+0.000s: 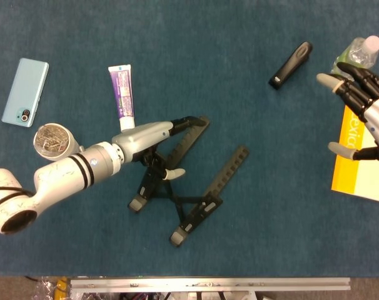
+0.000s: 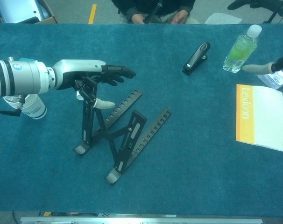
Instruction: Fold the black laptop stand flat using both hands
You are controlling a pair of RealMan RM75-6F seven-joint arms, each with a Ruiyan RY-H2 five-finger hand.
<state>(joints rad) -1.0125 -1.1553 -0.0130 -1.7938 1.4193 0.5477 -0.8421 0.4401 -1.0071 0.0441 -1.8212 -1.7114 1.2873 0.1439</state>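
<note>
Chest view: your left robot hand (image 2: 88,74) grips the rigid, hinged laptop stand (image 2: 118,133) at its raised strut. Your right robot hand (image 1: 364,109) hangs spread and empty; take the notched rail with it.

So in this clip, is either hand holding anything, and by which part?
The left hand grips the black laptop stand at the raised top of its left upright leg, thumb under and fingers over. The right hand is spread and holds nothing.
</note>
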